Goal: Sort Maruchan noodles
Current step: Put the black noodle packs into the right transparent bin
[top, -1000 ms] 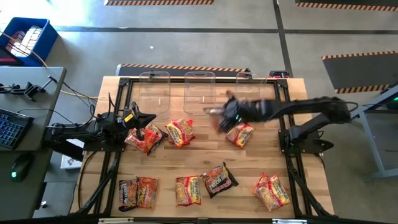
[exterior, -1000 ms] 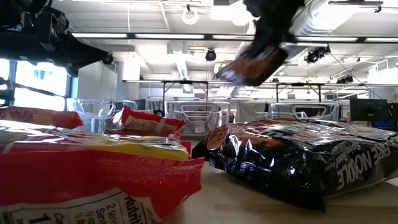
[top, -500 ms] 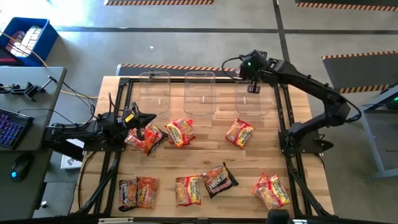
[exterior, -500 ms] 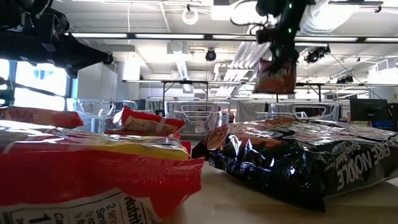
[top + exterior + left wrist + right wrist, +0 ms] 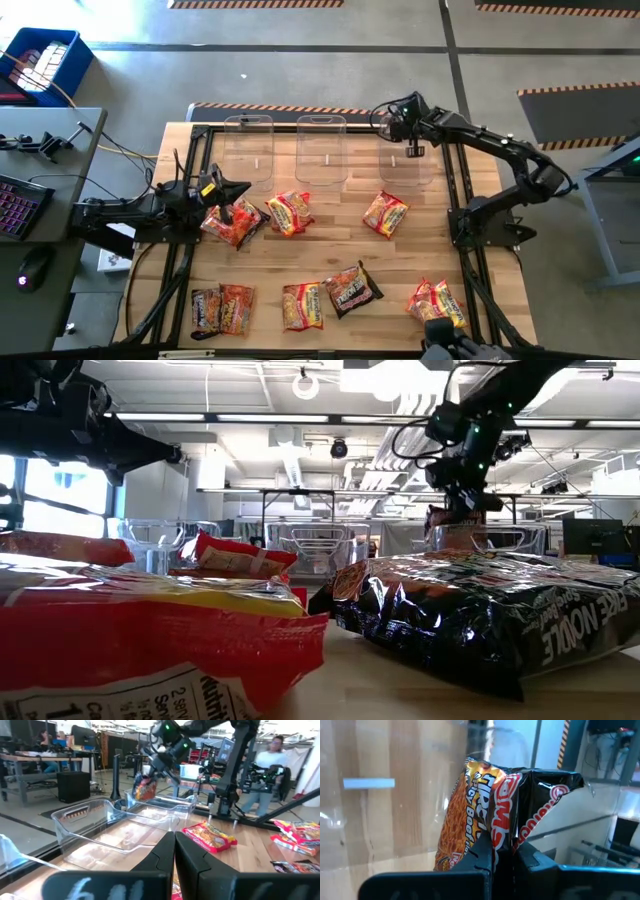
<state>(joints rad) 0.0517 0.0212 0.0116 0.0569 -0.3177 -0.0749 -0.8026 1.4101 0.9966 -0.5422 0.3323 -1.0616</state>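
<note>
Maruchan noodles lie scattered over my wooden table (image 5: 330, 262): three packets near the left arm, one in the middle right, and a row of five or so along the near edge. One more, a dark packet (image 5: 495, 805) with red and orange print, hangs from my right gripper (image 5: 411, 147), whose fingers are clamped tight on its edge. I have the right arm stretched out from its base at the right side, elbow bent, reaching toward the far edge with the wrist turned down, so the packet dangles over the rightmost clear bin (image 5: 405, 160). In the low view the packet's lower part sits at about the bin's rim. Two other clear bins stand in a row to its left along the far edge. My left gripper (image 5: 228, 195) waits high at the left side of the table, fingers shut and empty, well above the orange-red packet (image 5: 232, 222) there.
</note>
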